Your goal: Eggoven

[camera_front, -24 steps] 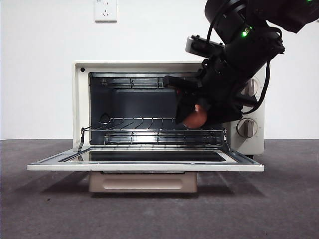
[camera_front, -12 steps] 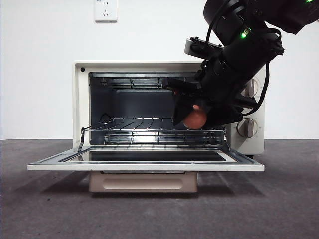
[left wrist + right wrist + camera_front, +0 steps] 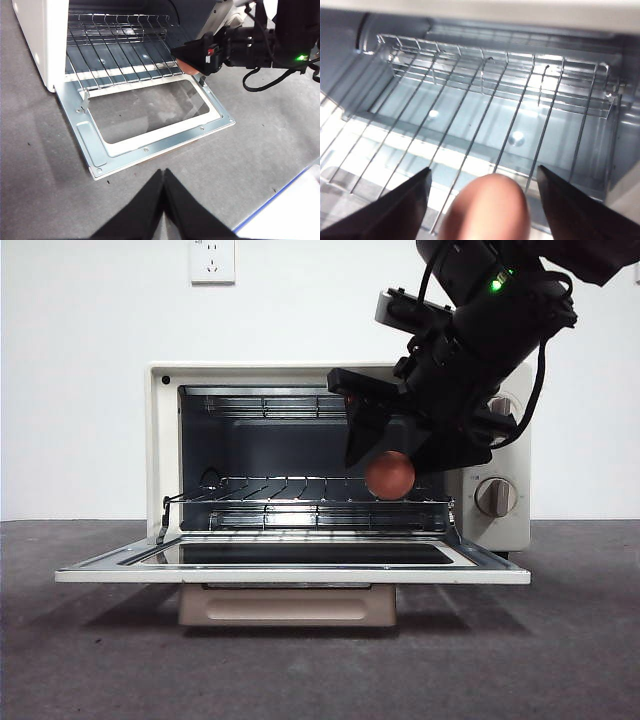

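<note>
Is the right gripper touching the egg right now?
Apart. In the right wrist view, the egg sits between the right gripper's spread jaws, with rack showing on both sides.

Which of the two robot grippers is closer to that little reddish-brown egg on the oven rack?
The right. The right gripper hangs directly above the small reddish-brown egg, jaws open either side, at the cream toaster oven's wire rack. The left gripper waits shut, back over the grey table, beyond the dropped door.
</note>
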